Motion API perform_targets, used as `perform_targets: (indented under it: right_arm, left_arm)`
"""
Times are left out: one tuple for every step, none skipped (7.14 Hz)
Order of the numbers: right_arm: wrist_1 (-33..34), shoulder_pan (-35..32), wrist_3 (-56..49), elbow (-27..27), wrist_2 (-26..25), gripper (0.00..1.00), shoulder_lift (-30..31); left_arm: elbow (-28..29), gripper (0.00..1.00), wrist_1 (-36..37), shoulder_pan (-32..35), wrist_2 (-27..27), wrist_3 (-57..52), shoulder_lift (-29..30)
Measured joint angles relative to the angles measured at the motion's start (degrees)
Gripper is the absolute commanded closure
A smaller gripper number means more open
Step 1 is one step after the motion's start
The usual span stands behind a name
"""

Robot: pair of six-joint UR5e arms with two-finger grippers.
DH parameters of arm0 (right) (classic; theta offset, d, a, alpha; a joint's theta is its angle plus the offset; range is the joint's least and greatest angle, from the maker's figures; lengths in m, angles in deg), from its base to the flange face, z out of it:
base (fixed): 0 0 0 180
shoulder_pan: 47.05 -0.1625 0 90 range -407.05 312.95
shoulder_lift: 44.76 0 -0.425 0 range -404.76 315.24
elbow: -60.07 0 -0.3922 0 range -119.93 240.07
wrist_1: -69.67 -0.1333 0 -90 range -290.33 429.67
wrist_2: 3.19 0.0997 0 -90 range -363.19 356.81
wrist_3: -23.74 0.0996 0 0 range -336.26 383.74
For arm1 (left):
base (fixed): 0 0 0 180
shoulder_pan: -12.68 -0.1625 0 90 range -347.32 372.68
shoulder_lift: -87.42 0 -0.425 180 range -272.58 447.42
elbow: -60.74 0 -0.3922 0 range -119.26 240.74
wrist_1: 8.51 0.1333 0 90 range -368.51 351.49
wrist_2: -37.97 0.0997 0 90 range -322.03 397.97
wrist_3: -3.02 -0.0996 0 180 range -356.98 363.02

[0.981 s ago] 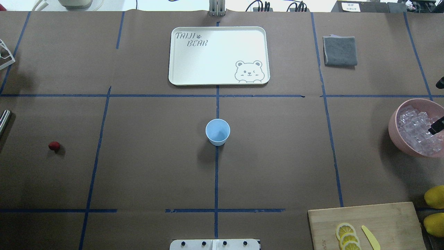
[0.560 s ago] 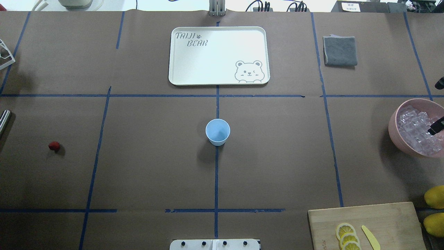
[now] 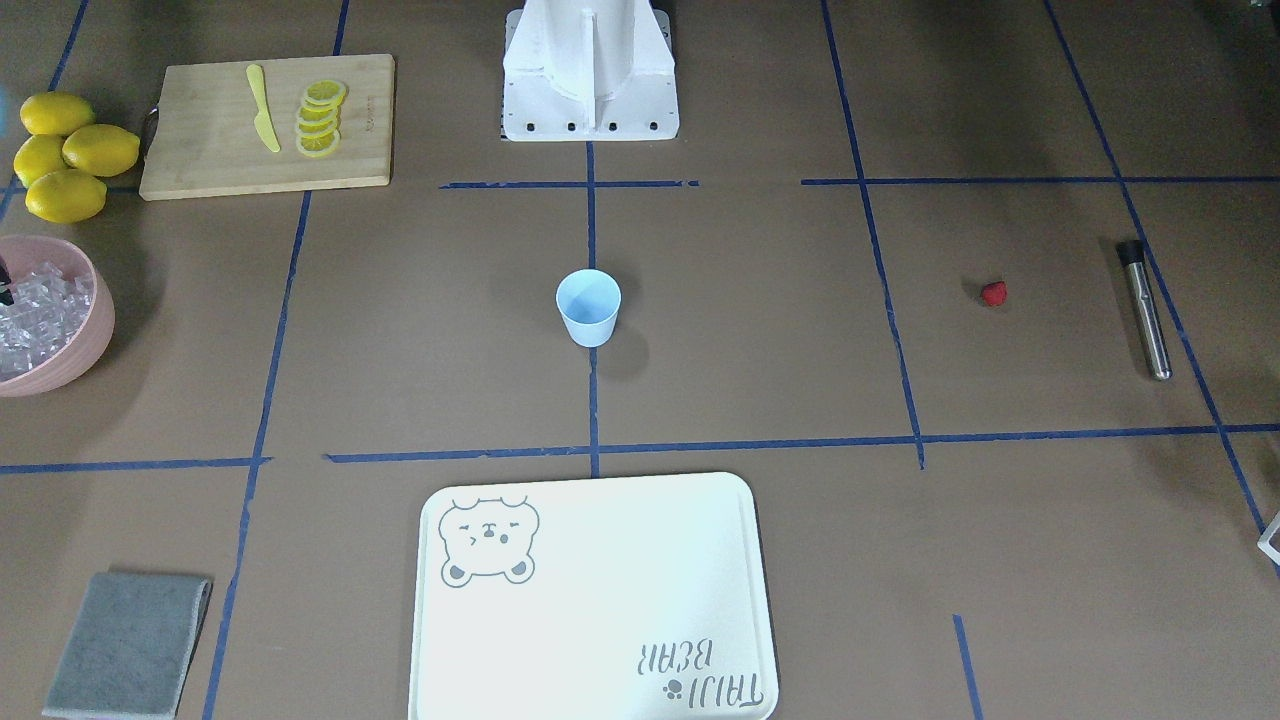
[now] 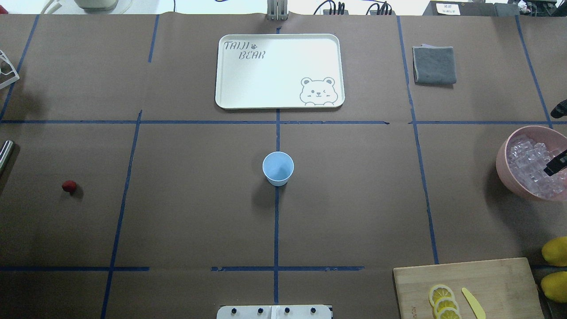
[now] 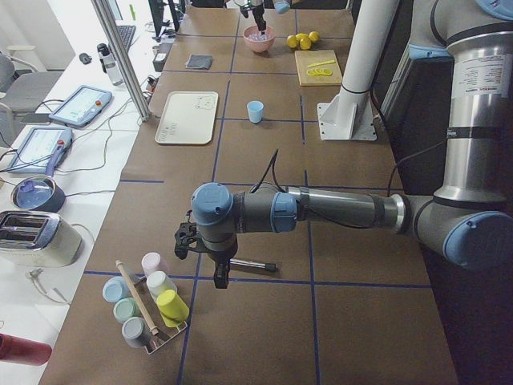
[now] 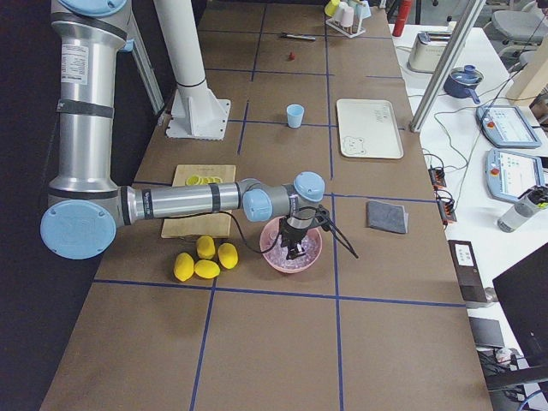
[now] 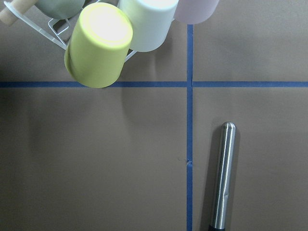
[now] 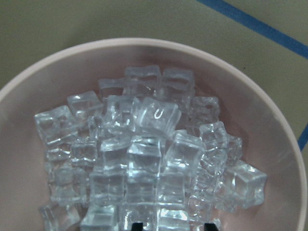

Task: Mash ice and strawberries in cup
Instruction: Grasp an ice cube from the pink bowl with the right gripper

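The pale blue cup (image 4: 277, 168) stands upright and empty at the table's middle, also in the front view (image 3: 588, 306). The small red strawberry (image 4: 68, 186) lies alone at the left. The ice (image 8: 144, 159) fills a pink bowl (image 4: 505, 173) at the right edge. My right gripper (image 8: 172, 225) hangs over the bowl, its fingertips apart and down among the cubes; one dark finger (image 4: 556, 164) shows from overhead. My left gripper (image 5: 220, 277) hovers above a steel muddler (image 7: 223, 178) at the far left; it is wide open.
A white bear tray (image 4: 279, 71) lies beyond the cup, a grey cloth (image 4: 434, 65) to its right. A cutting board (image 4: 469, 288) holds lemon slices and a yellow knife. Whole lemons (image 3: 65, 150) lie beside it. A rack of coloured cups (image 5: 148, 309) stands near the left gripper.
The right gripper's finger over the bowl has shifted slightly toward the near side. The cup, strawberry and the rest have not moved.
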Motion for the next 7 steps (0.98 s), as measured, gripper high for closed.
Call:
perform_targets:
  right_arm:
    - [-0.01, 0.02, -0.01, 0.04, 0.01, 0.53, 0.01]
    - [-0.01, 0.02, 0.0, 0.06, 0.05, 0.66, 0.05]
    - [-0.01, 0.02, 0.02, 0.06, 0.07, 0.89, 0.14]
    - [-0.01, 0.02, 0.01, -0.02, 0.09, 1.0, 0.23]
    - [0.0, 0.01, -0.03, -0.47, 0.11, 1.0, 0.26]
    - [0.21, -0.13, -0.05, -2.01, 0.08, 1.0, 0.43]
    - [0.96, -1.25, -0.04, -4.84, 0.09, 1.0, 0.9]
  left_arm:
    - [-0.12, 0.0, 0.05, 0.0, 0.0, 0.02, -0.02]
    - [-0.15, 0.0, 0.08, 0.0, -0.01, 0.02, -0.03]
    - [-0.18, 0.0, 0.09, 0.0, -0.01, 0.03, -0.04]
    - [-0.25, 0.0, 0.12, 0.0, -0.01, 0.03, -0.04]
    - [-0.38, 0.0, 0.2, 0.0, -0.01, 0.03, -0.04]
    - [-0.65, 0.0, 0.34, 0.0, -0.01, 0.03, -0.04]
    - [-0.99, 0.0, 0.48, 0.0, -0.01, 0.35, -0.04]
